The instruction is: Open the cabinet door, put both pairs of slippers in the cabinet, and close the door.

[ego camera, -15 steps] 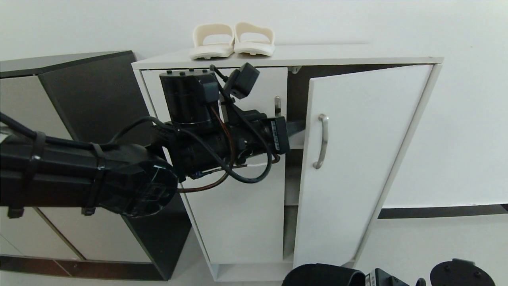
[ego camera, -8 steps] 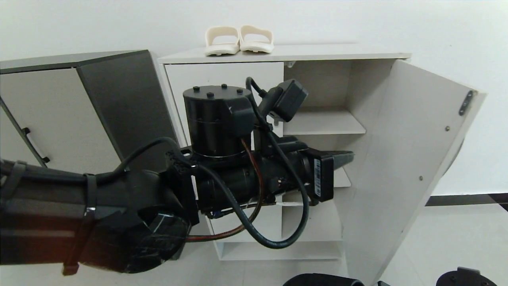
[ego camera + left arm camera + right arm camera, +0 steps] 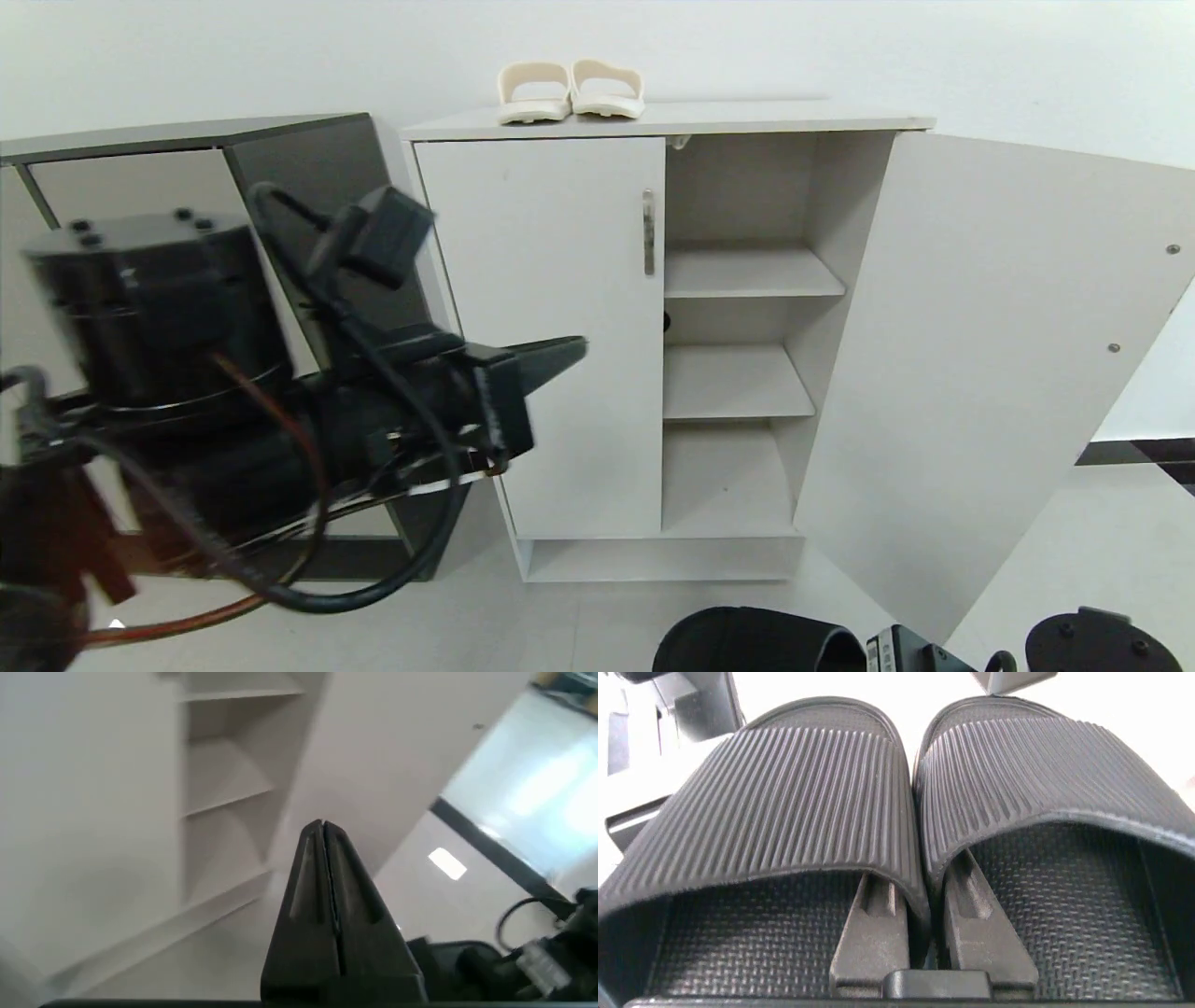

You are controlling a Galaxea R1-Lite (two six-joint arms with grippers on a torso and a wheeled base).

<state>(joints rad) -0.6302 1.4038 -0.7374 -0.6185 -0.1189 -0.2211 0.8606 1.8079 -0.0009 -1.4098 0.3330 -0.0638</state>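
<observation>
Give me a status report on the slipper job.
Done: the right cabinet door stands wide open, its shelves showing no slippers. In hand: the right end effector is shut on the black slippers, pinching both together; the left end effector is shut, holding nothing. Left: shelve them, then the cream slippers on the cabinet top, then close the door.

The white cabinet (image 3: 541, 327) is standing with its right door (image 3: 980, 373) hanging wide open. Cream slippers (image 3: 571, 91) are sitting side by side on top. Black ribbed slippers (image 3: 906, 812) are sitting pinched in the right gripper (image 3: 923, 905).
</observation>
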